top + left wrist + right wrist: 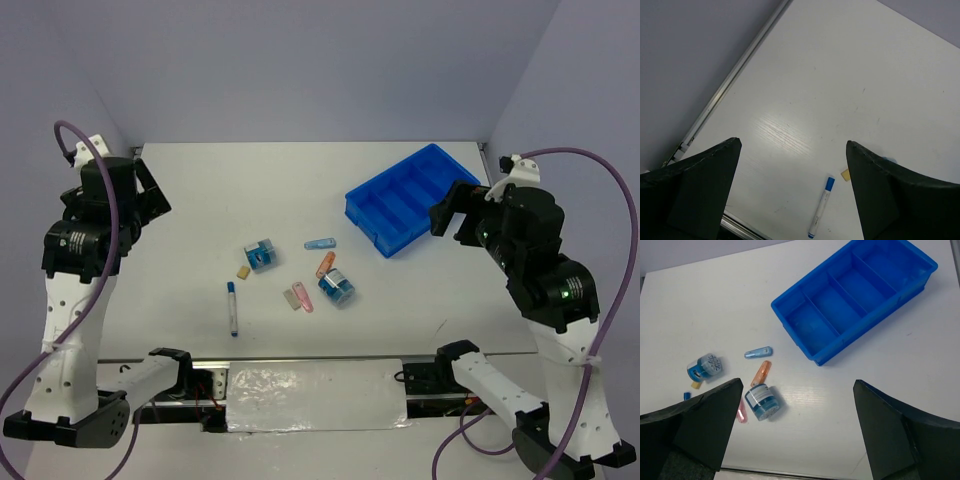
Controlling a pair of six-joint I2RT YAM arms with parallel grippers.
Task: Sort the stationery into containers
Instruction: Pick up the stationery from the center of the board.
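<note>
The blue tray (411, 198) with several long compartments sits at the back right; it also shows in the right wrist view (855, 297). The stationery lies mid-table: two blue clear boxes (260, 256) (337, 287), a blue-white pen (233, 307), a tan eraser (243, 272), and slim blue (320, 242), orange (325, 264), pink (305, 297) and grey (292, 298) pieces. My left gripper (150, 200) is open and empty, high at the left. My right gripper (452, 213) is open and empty, raised beside the tray. The pen (821, 207) and eraser (845, 174) show between the left fingers (700, 190).
The table's left edge strip (730, 80) runs along a grey wall. A metal rail with a foil-covered plate (315, 395) lies at the near edge between the arm bases. Cables loop over both arms.
</note>
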